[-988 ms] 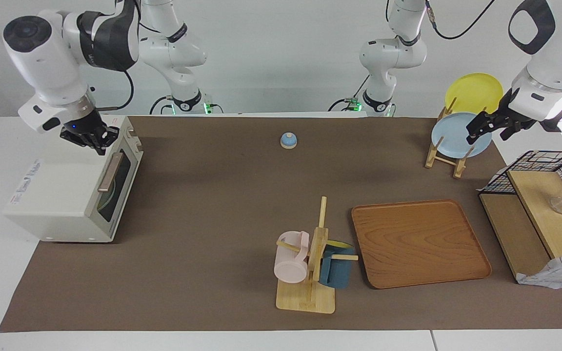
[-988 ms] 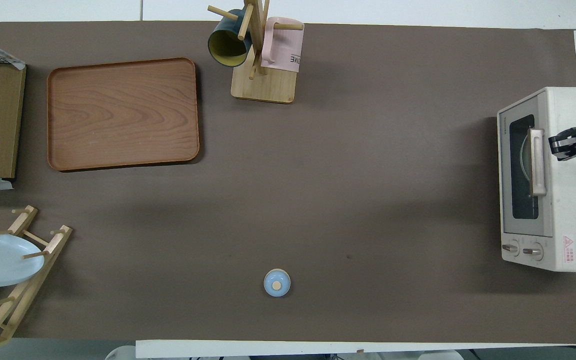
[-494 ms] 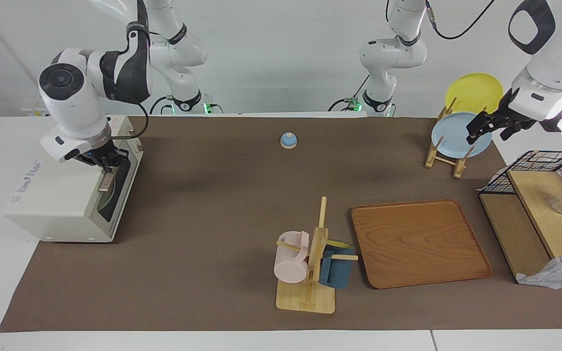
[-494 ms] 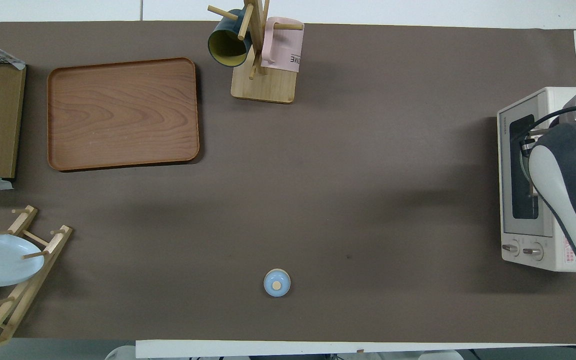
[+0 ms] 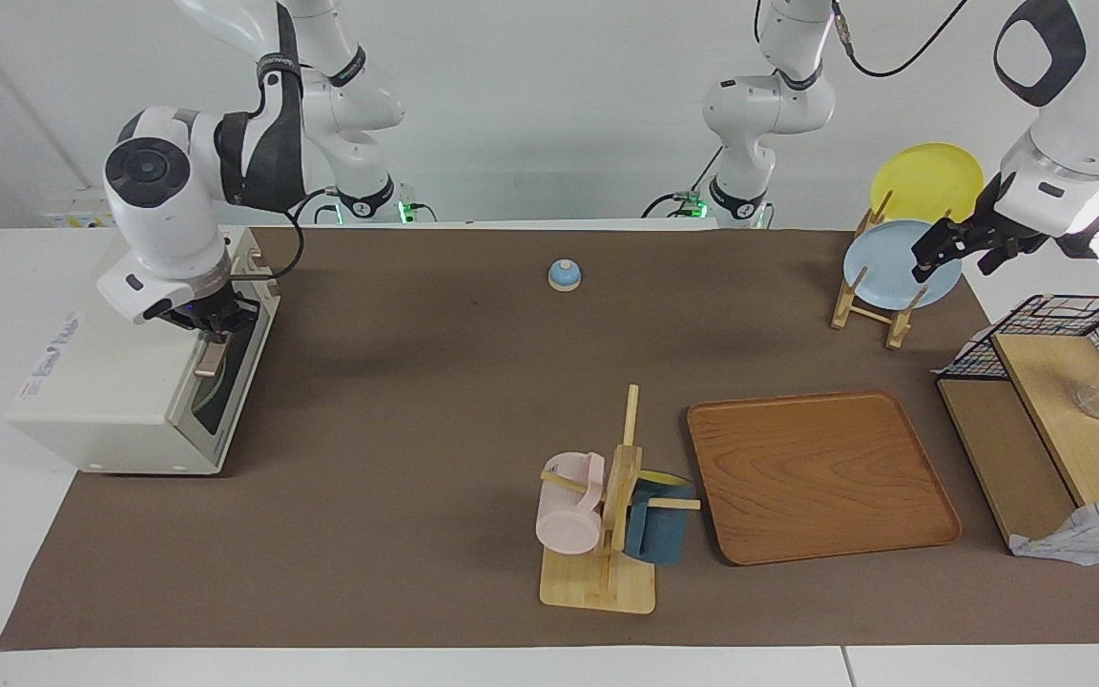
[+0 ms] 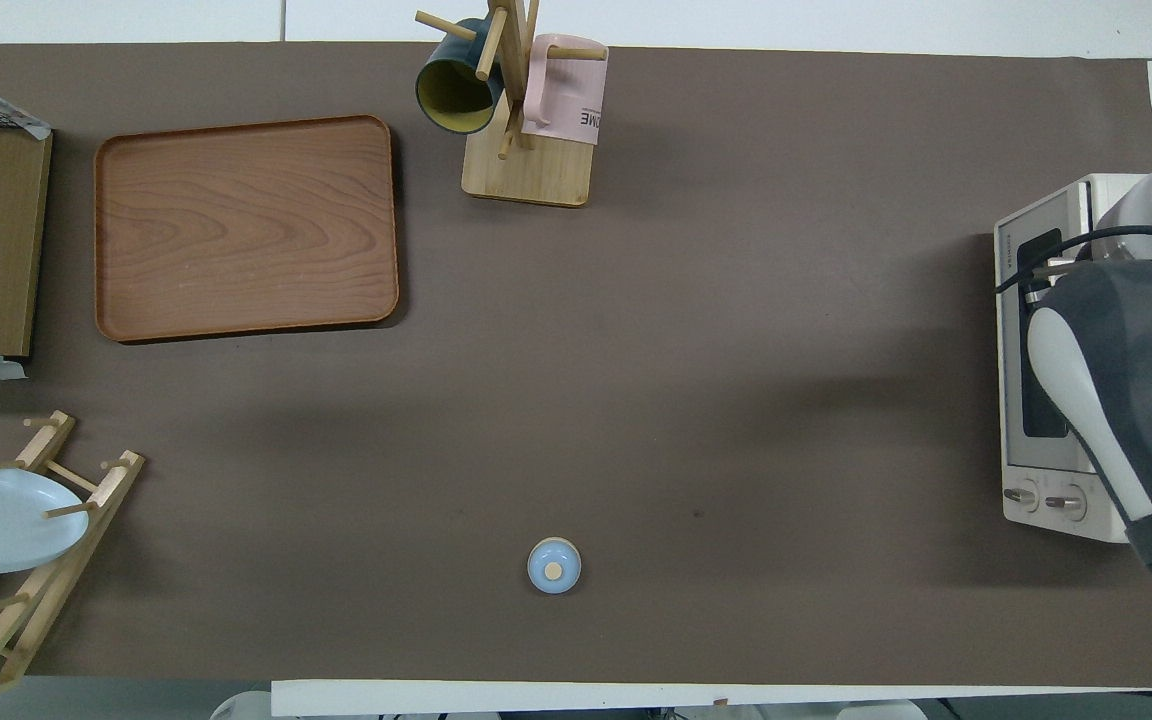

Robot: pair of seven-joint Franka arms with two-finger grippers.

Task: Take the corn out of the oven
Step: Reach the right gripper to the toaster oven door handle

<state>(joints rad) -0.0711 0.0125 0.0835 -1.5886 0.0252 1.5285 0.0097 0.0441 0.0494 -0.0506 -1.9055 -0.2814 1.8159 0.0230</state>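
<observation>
The corn cannot be seen; presumably it lies inside the barely open oven (image 5: pixel 120 382) at middle left of the facing frame. The right gripper (image 5: pixel 209 329) sits at its door handle (image 5: pixel 208 359), grip unreadable. The left gripper (image 5: pixel 952 246) waits over the plate rack (image 5: pixel 869 305), upper right.

I saw a wooden tray (image 5: pixel 821 474), a mug rack (image 5: pixel 607 534) beside it, a small blue bell (image 5: pixel 564 275), a plate rack (image 5: pixel 879 286) under the left claw (image 5: pixel 952 250)

Oven (image 6: pixel 1021 490) door handle under the arm
</observation>
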